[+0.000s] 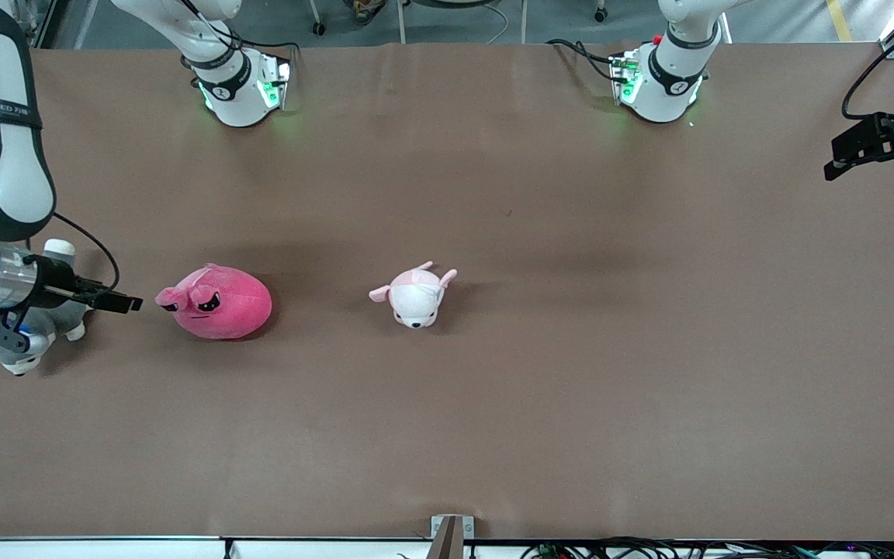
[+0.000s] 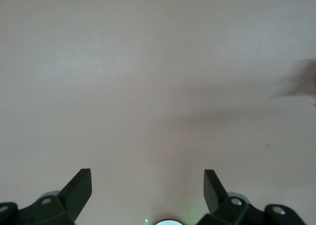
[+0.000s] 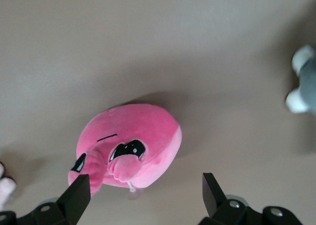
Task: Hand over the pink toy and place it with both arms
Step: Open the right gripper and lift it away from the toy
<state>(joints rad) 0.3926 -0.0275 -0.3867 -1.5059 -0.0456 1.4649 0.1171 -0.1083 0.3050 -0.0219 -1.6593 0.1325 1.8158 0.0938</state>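
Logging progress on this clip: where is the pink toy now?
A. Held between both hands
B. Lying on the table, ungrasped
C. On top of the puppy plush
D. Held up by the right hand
B: the pink toy lies on the table, with the open right hand above it, touching nothing.

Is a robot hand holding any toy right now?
No. The right gripper is open above the pink toy, which lies on the table. The left gripper is open over bare table.
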